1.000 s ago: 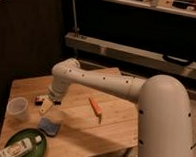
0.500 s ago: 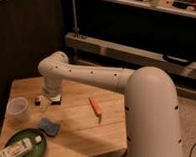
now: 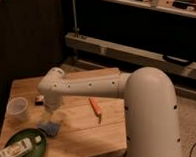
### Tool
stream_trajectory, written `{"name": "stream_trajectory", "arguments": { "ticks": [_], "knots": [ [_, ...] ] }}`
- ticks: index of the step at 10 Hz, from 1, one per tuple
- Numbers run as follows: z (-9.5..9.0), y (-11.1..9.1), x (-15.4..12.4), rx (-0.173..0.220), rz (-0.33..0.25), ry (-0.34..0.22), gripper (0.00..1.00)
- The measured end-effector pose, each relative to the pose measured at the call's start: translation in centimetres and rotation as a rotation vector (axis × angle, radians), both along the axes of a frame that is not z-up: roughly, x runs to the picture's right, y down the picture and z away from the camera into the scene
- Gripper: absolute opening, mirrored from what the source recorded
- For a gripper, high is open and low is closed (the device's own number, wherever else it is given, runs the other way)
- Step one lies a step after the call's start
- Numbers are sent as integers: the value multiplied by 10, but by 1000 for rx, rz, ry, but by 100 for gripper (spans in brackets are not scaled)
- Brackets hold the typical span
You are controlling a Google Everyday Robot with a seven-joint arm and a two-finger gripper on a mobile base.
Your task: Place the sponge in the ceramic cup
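**ENTRY: sponge under gripper, cup off to one side**

- **Gripper** (image 3: 53, 112): hangs pointing down from the wrist of the white arm (image 3: 91, 86), low over the tabletop (image 3: 90, 135). Open or closed: cannot tell, as it reads only as a pale shape under the wrist.
- **Sponge** (image 3: 49, 128): blue pad lying flat on the tabletop, directly below the gripper and a touch toward the camera. Not in the cup. Roughly square, so no clear long axis and approach angle matters little. Contact w/ gripper: cannot tell.
- **Ceramic cup** (image 3: 17, 108): pale, upright, mouth up. It stands to picture-left of the gripper at about the same depth, apart from the sponge. Nothing blue shows inside.
- **Key relation (judgement)**: the sponge is the near item, almost plumb under the gripper, and the cup is a short sideways carry to picture-left. A straight drop should meet the sponge, then a lift and a shift toward the cup rim.
- **Other items**:
  - Green plate (image 3: 39, 138): just past the sponge on the camera side, w/ a white bottle (image 3: 16, 149) lying on it.
  - Dark box (image 3: 39, 99): behind the gripper, between it and the cup.
  - Orange stick (image 3: 95, 107): well off to picture-right.
- **Risk (judgement)**: the plate rim sits close to the sponge, and the small cup could tip if nudged.
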State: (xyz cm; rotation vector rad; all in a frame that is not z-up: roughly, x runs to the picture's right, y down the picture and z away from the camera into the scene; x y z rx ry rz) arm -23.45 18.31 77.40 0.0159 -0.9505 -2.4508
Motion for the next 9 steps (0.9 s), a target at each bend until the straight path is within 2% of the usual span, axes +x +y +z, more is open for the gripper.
{"name": "stream_trajectory", "arguments": {
  "ticks": [3, 5, 9],
  "knots": [
    [-2, 16, -7, 17, -32, -43, 80],
    [0, 23, -15, 14, -46, -68, 80],
    [4, 26, -20, 7, -38, -85, 80]
  ]
}}
